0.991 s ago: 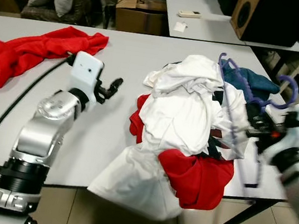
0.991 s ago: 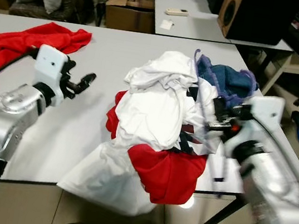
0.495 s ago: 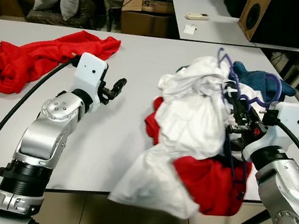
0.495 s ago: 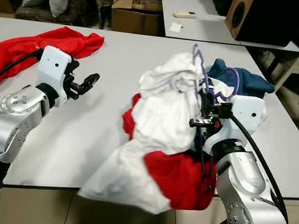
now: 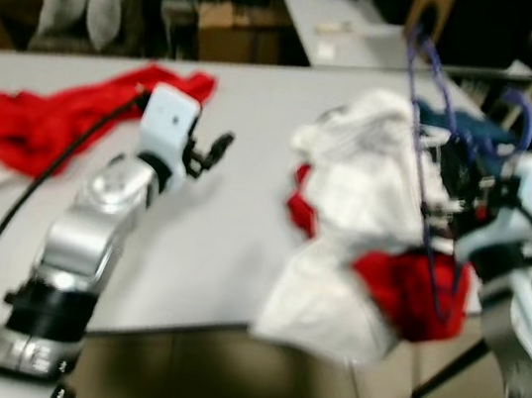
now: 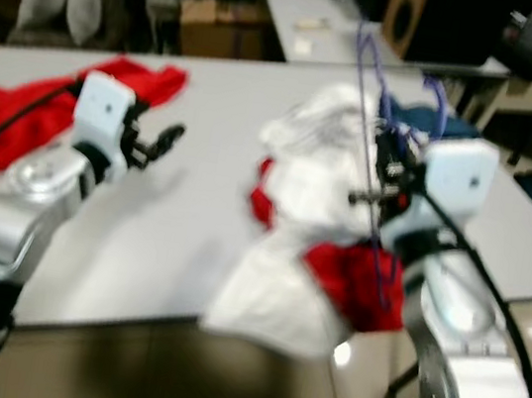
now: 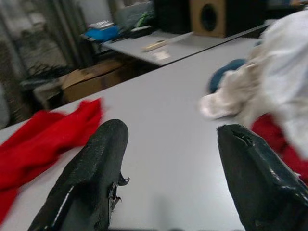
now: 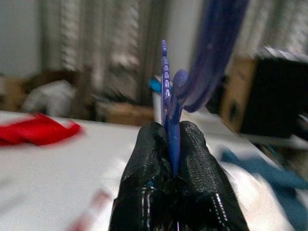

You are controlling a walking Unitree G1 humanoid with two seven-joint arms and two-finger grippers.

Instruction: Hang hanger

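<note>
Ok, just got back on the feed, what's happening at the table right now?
The right gripper is shut on the purple hanger, holding it raised at the table's right end with white and red clothes heaped beside it, partly off the edge. The left gripper is open above the bare table, near the red garment. The hanger isn't hung yet.
</note>
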